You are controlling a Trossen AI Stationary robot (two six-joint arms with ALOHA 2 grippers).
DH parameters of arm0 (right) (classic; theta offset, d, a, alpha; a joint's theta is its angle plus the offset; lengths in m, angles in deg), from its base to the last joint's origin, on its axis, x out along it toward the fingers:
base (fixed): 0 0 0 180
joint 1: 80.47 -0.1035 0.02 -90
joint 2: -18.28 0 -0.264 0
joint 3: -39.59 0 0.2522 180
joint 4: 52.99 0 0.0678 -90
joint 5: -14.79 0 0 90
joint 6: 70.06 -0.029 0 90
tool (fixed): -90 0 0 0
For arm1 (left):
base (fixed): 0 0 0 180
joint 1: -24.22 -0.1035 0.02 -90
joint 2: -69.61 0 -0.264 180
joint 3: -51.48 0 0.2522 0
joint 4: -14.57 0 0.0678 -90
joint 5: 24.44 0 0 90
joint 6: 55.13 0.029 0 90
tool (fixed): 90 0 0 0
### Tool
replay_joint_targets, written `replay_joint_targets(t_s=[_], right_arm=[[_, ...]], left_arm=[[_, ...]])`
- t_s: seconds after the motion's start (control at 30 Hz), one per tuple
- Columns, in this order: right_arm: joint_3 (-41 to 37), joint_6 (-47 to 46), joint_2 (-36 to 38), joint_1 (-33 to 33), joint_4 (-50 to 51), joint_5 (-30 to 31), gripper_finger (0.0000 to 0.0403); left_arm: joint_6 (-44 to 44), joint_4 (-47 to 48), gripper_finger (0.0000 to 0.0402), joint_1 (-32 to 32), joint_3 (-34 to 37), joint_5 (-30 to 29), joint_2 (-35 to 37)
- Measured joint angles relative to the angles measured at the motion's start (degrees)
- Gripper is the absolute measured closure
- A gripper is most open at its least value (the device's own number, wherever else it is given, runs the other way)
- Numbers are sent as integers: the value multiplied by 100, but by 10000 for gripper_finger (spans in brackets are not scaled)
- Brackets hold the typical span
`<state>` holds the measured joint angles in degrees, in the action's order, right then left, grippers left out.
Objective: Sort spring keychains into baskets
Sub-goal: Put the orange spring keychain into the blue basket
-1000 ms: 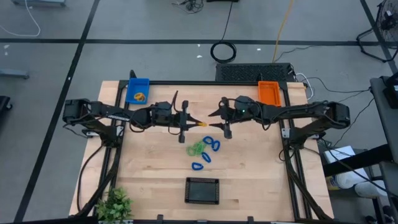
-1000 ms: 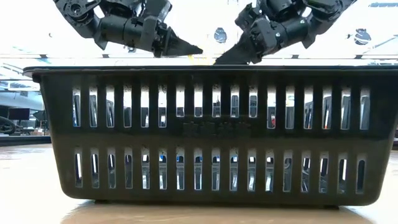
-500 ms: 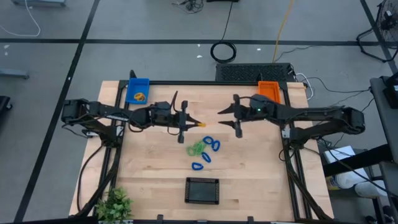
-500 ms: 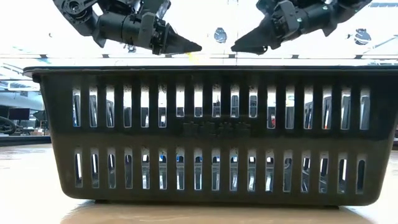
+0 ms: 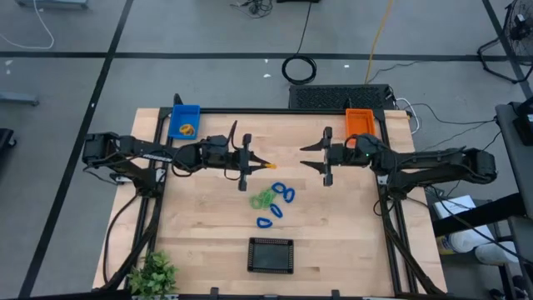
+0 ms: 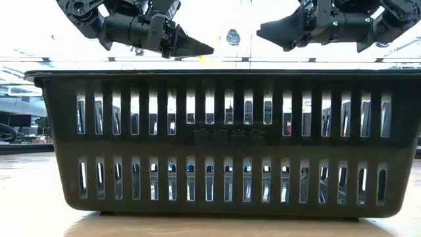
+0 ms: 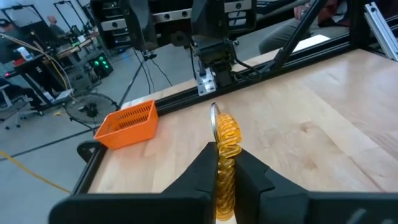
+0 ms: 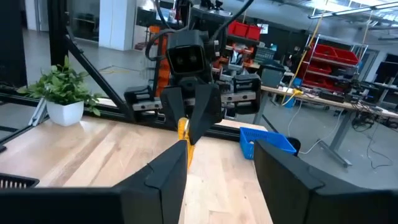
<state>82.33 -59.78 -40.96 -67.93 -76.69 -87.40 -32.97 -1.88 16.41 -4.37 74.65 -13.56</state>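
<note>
Keychains [image 5: 273, 202] lie heaped mid-table, blue and green coils touching, between the black basket [image 5: 271, 254] at the near edge and the two coloured ones at the far corners. One yellow keychain [image 7: 226, 144] is off the pile, pinched between the left gripper's [image 5: 263, 163] closed fingers, probably lifted clear for carrying to a basket. That arm reaches level across the table, fingers pointing toward the right arm. The right gripper [image 5: 310, 156] hangs empty near the orange basket [image 5: 361, 125], fingers apart, facing the left one. The blue basket [image 5: 184, 122] already holds a yellow coil.
</note>
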Motion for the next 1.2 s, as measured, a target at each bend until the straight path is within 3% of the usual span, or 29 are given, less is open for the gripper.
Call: replay_joint_targets(t_s=[0.27, 0.47, 0.63, 0.73, 0.93, 1.2], right_arm=[[0, -19, 0, 0, -29, 0, 235], [0, -20, 0, 0, 2, -2, 234], [0, -85, 0, 0, 0, -2, 234], [0, -85, 0, 0, -2, -2, 234], [0, -85, 0, 0, 0, 2, 234], [0, -97, 0, 1, 43, 11, 236]], left_arm=[[0, -3, 389, -16, 0, -3, 0], [-326, -10, 373, -107, 0, -232, 0], [-737, 207, 390, -222, -3, -1822, 153], [-1003, 803, 382, -290, -44, -2704, 270], [-1262, 1678, 391, -315, -149, -4126, 444], [-2072, 1861, 388, -477, -211, -5519, 575]])
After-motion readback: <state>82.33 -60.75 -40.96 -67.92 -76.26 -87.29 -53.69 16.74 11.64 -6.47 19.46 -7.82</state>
